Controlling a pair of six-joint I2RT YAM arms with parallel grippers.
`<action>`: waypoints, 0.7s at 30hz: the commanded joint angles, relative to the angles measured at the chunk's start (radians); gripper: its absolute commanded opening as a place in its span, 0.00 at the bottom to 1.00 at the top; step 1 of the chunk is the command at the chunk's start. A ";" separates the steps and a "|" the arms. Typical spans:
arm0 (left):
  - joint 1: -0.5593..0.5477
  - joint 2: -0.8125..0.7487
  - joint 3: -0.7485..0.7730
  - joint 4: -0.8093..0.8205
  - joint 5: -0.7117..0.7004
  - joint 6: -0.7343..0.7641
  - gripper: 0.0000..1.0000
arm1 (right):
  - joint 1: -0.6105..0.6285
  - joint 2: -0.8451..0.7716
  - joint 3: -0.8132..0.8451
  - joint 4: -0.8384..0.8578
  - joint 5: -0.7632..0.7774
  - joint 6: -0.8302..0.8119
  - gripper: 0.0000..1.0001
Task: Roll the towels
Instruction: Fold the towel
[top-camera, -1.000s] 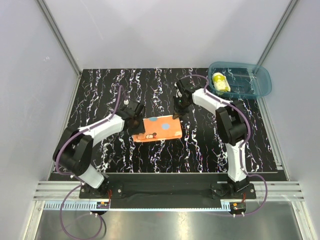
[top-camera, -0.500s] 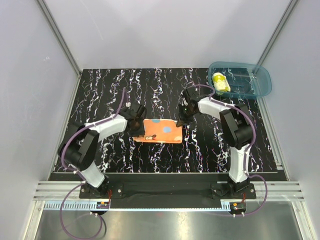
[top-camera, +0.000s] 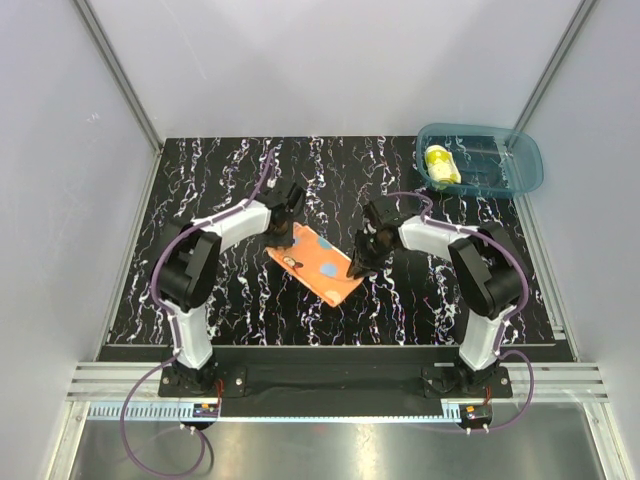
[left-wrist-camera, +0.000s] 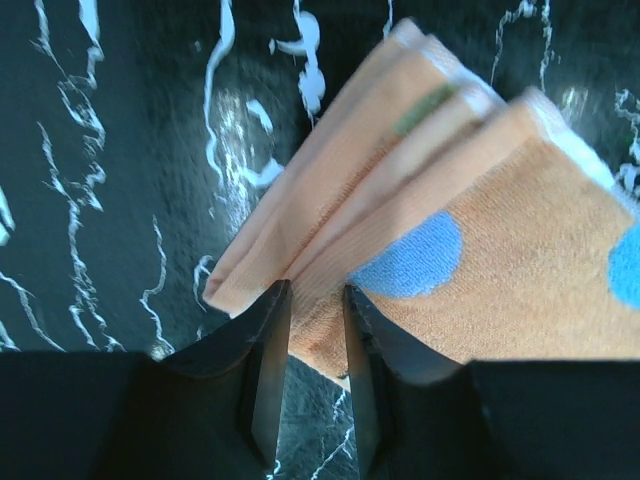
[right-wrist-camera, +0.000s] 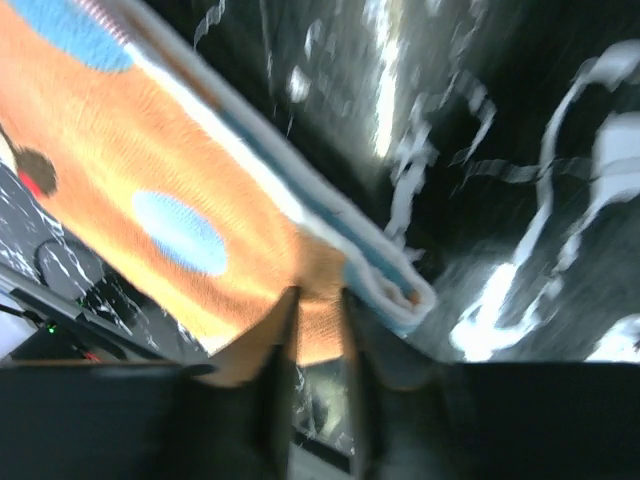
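Our left gripper (left-wrist-camera: 316, 300) has its 2 fingers clamped on the folded corner of the orange towel (left-wrist-camera: 500, 270). The right gripper (right-wrist-camera: 315, 300) sits at the opposite end with its tips at the cloth edge, but blur keeps us from telling whether it grips. A greenish tag (left-wrist-camera: 425, 108) on 1 fold is too small to read. The towel lies on the table (top-camera: 200, 200), long axis diagonal, far-left to near-right. The yellow towel (top-camera: 440, 165) sits in the teal bin (top-camera: 528, 170), far right.
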 joint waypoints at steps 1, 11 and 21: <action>0.015 0.041 0.121 -0.073 -0.097 0.069 0.32 | 0.050 -0.061 -0.011 -0.086 0.048 0.033 0.34; 0.003 -0.073 0.242 -0.177 -0.128 0.079 0.31 | 0.063 -0.202 0.124 -0.218 0.157 -0.042 0.41; -0.011 -0.138 0.012 -0.003 0.138 -0.010 0.32 | 0.126 -0.121 0.145 -0.088 -0.102 -0.068 0.10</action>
